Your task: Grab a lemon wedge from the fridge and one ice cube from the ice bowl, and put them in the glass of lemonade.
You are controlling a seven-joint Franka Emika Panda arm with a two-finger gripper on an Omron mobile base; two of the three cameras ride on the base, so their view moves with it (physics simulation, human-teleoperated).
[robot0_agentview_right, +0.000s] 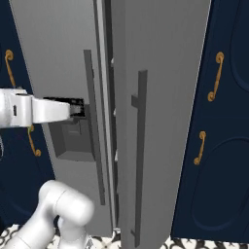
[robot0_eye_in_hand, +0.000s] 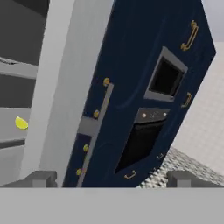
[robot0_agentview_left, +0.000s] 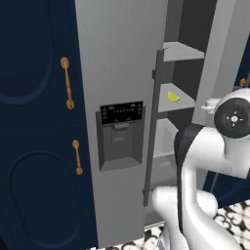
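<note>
I see the tall grey two-door fridge [robot0_agentview_left: 122, 73] with its right door swung open, small bright yellow lemon wedge [robot0_agentview_left: 173, 96] on a middle shelf [robot0_agentview_left: 183, 100], my jaws apart, empty, beside the door.

tall grey fridge [robot0_agentview_left: 117, 73] with right door swung open, tiny yellow lemon wedge [robot0_agentview_left: 173, 96] on middle shelf
</note>
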